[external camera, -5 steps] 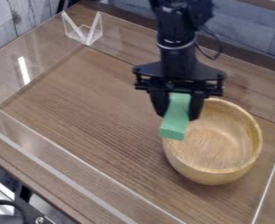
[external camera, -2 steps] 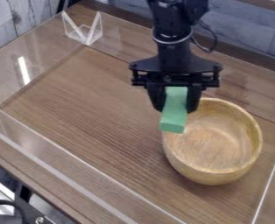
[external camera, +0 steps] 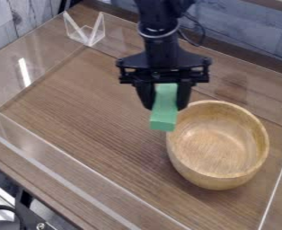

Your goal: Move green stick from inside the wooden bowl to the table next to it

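Camera view, starting at the near edge: a clear acrylic wall (external camera: 59, 166) runs along the front of the table (external camera: 77, 108), whose dark brown wood grain runs across the whole surface. Another transparent wall stands along the left side, catching pale reflections.

Slightly farther in, on the right, sits the wooden bowl (external camera: 218, 144). It is round, shallow and light tan, with a thick rim, and its smooth inside holds nothing. Its right side lies close to the acrylic wall at that edge.

Just left of the bowl's far-left rim, and above the tabletop, hangs the green stick (external camera: 165, 109). It is a flat bright-green block, hanging nearly upright with a slight tilt, its lower end over bare table beside the bowl rather than over the bowl's hollow. Whether that lower end touches the wood cannot be told from this angle; it appears to be off the surface.

The gripper (external camera: 165, 88) points almost straight down, and its two black fingers (external camera: 145, 93) are clamped on the upper part of the green stick, one on each side, so the block's top end is hidden between them. Above the fingers a wide black crossbar spans the hand, and the dark arm (external camera: 159, 22) rises from there to the top of the picture.

At the far left, near the back corner, a small clear angled stand (external camera: 83, 30) rests on the table.
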Motion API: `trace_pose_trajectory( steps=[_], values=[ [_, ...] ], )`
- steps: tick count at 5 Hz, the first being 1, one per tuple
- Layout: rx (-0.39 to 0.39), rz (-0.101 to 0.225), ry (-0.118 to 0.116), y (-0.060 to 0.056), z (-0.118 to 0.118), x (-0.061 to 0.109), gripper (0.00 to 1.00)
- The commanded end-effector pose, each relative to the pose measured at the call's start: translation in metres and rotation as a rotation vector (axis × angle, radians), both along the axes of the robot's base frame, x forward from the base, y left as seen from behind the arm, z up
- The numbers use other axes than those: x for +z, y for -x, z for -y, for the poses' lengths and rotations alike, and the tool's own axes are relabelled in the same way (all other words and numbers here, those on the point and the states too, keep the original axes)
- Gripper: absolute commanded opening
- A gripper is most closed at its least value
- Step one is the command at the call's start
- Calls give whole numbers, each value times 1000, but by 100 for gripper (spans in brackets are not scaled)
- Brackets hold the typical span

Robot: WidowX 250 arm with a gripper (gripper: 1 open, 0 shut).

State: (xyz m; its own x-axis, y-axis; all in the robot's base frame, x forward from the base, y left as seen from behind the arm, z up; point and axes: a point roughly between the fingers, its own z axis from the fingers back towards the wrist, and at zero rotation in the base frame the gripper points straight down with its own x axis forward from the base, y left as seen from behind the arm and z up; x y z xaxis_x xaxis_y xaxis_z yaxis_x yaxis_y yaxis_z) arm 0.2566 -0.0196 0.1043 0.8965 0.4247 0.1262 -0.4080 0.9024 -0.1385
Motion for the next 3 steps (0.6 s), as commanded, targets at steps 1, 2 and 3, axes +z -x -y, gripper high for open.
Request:
trace_pose_trajectory(
  steps=[1, 2, 3],
  values=[
    [-9, 41, -3, -2, -1, 16, 0],
    [-17, 40, -6, -3, -1, 21, 0],
    [-65, 41, -8, -4, 1, 13, 0]
  ],
)
